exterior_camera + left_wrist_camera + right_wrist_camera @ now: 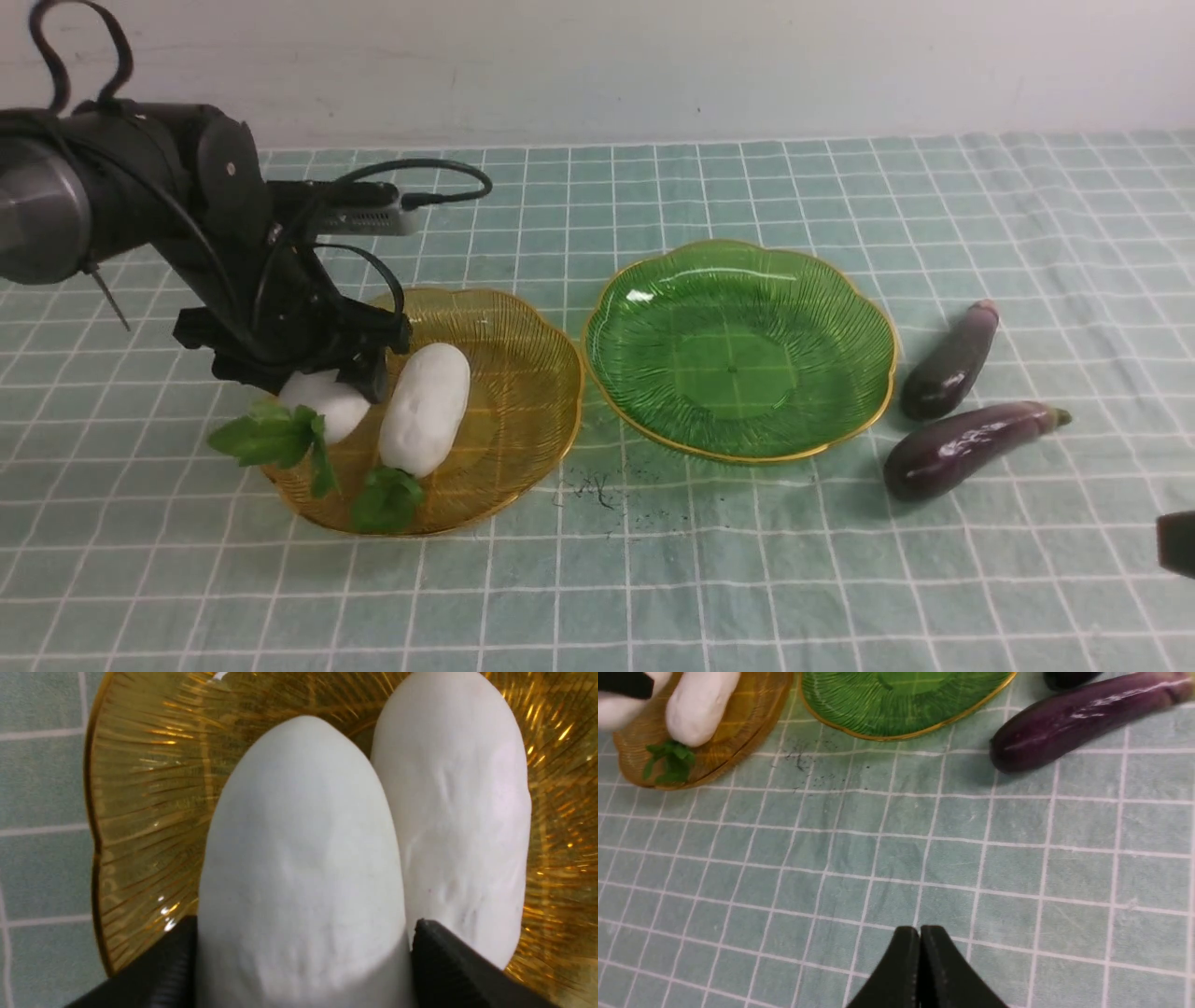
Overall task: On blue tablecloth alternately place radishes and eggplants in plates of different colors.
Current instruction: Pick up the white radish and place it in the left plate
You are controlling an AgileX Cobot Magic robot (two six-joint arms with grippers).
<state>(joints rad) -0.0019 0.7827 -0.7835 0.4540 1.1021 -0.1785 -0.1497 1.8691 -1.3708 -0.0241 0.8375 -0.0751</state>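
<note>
Left gripper [303,952] grasps a radish [303,835] between its fingers [448,966] at the yellow plate's [140,788] nine o'clock; right gripper [920,952] is clenched.

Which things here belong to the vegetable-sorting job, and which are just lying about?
Job: left gripper, held radish, loose radish, amber plate, green plate, far eggplant, near eggplant, blue tablecloth.
Lying about: dark specks on the cloth by the plates.
</note>
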